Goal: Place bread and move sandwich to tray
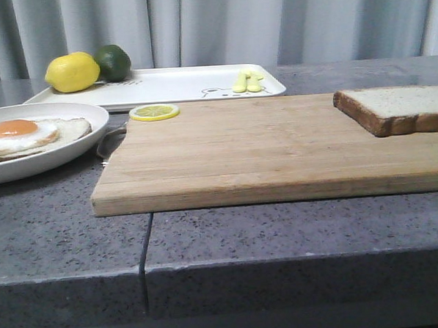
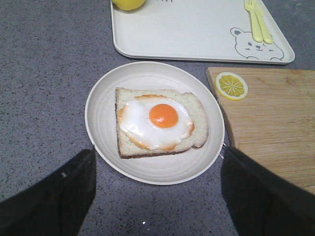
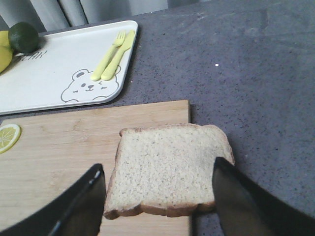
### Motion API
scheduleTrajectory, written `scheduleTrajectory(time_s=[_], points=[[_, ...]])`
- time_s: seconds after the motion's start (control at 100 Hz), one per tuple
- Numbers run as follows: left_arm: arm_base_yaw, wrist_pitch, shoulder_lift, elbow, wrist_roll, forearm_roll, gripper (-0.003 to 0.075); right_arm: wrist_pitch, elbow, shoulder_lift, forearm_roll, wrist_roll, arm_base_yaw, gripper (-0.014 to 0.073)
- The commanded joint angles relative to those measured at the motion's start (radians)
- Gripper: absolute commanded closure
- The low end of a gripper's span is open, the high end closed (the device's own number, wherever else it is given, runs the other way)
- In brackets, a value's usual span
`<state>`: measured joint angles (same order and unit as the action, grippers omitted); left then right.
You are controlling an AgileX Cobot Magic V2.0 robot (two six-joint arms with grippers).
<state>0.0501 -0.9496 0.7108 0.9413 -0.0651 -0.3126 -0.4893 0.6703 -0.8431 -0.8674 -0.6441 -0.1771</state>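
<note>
**Bread on the board, open-faced sandwich on its plate, both arms hovering**

In the front view, a light wooden cutting board [image 1: 277, 148] lies across the middle of the grey stone table [image 1: 296, 233]. The bread [image 1: 396, 109] rests flat at the board's 2 o'clock corner; the right wrist view shows its edge overhanging the board's side. The right gripper [image 3: 160, 196] hangs above it with its dark fingers [image 3: 81, 206] partly open, apparently not touching it.

At 9 o'clock of the board sits the round white plate [image 1: 71, 146], its rim just beside the board's corner. On it lies the sandwich [image 2: 160, 122]: one brown-crusted slice topped with a fried egg, the yolk near its centre. The left gripper [image 2: 157, 189] hovers over the plate's near rim, fingers [image 2: 54, 196] partly open and holding nothing.

The tray [image 1: 193, 83] lies behind the board at 11 o'clock, with a bear drawing near one corner. It carries a lemon [image 1: 72, 72] and a lime [image 1: 113, 61] at its left end, and yellow cutlery [image 1: 247, 81] by the bear. A lemon slice [image 1: 154, 111] sits on the board's far left corner.
</note>
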Motion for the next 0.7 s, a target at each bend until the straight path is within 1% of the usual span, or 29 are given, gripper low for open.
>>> scheduleTrajectory(time_s=[0.0, 0.17, 0.33, 0.55, 0.69], points=[[0.002, 0.056, 0.004, 0.035, -0.003, -0.028, 0.0229, 0.056, 0.026, -0.051, -0.115, -0.067, -0.028, 0.0118], [0.002, 0.056, 0.004, 0.035, -0.003, -0.028, 0.0229, 0.034, 0.026, -0.131, -0.214, -0.119, -0.092, 0.0118], [0.002, 0.056, 0.004, 0.035, -0.003, -0.028, 0.0229, 0.017, 0.026, -0.186, -0.28, -0.133, -0.134, 0.0118], [0.002, 0.056, 0.004, 0.035, -0.003, -0.028, 0.0229, -0.012, 0.026, -0.272, -0.432, -0.233, -0.14, 0.0118], [0.002, 0.056, 0.004, 0.035, -0.003, -0.028, 0.0229, -0.025, 0.026, -0.329, -0.477, -0.262, -0.14, 0.0118]])
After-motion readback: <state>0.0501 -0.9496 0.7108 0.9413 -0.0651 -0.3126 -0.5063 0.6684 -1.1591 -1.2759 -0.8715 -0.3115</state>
